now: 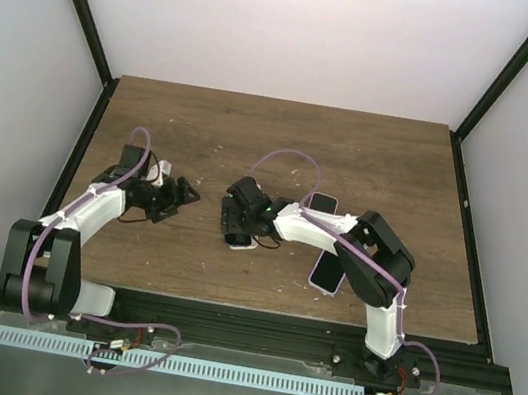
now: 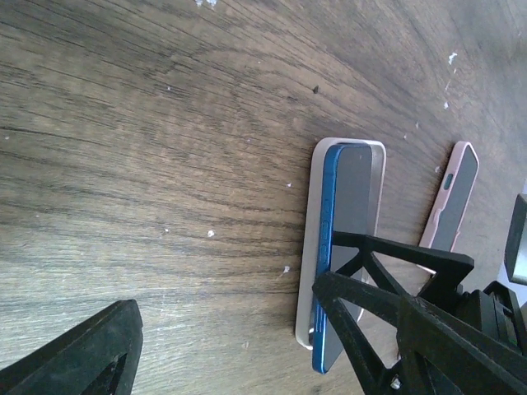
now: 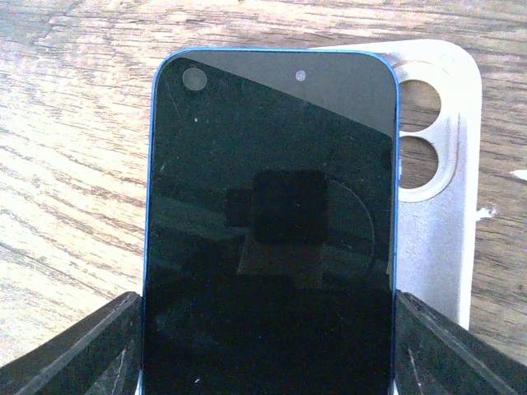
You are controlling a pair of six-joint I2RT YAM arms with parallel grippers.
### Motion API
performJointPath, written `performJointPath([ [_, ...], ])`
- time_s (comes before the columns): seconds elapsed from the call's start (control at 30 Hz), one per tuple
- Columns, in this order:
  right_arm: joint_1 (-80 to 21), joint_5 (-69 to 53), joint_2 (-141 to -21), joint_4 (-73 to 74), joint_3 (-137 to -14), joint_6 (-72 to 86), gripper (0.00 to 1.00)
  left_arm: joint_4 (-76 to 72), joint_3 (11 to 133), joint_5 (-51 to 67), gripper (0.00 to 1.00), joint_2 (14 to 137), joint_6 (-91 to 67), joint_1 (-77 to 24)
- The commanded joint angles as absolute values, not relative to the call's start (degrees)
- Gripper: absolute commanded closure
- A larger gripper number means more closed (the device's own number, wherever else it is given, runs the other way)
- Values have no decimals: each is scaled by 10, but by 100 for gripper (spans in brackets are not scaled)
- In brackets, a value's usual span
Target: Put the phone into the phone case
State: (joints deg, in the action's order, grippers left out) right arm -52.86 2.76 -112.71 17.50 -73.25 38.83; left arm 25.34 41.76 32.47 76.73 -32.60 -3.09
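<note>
A blue phone (image 3: 268, 206) with a dark screen is clamped at its lower part between the fingers of my right gripper (image 3: 268, 337). It is held over a white phone case (image 3: 440, 164) that lies open on the wooden table, and it sits offset to the case's left. In the left wrist view the phone (image 2: 338, 239) is held roughly flat, screen up, over the case (image 2: 306, 271). In the top view my right gripper (image 1: 241, 216) is over the case (image 1: 241, 242). My left gripper (image 1: 178, 193) is open and empty just left of it, with both fingers (image 2: 82, 354) showing low in its wrist view.
A pink case with a dark face (image 2: 453, 202) lies beyond the phone. In the top view it (image 1: 322, 204) lies behind the right arm, and a light-coloured phone or case (image 1: 327, 274) lies near the front edge. Black frame posts stand at the table's sides.
</note>
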Motion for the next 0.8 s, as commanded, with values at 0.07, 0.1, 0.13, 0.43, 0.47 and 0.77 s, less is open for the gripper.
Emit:
performJointPath([
  [0.07,-531,51,-1136,172,-751,399,47,217,406,357,17,783,-329,-35],
  [0.1,-531,50,-1136,172,-749,403,44,212,405,362,17,785,-329,-36],
  [0.13,-531,48,-1136,172,-748,405,43,209,404,365,18,789,-330,-38],
  [0.43,-531,57,-1110,195,-743,412,15,193,411,375,23,825,-339,-53],
  [0.47,-531,58,-1105,196,-742,410,13,191,411,373,23,829,-340,-55],
  [0.77,-508,47,-1072,191,-710,381,9,164,425,369,31,871,-356,-93],
])
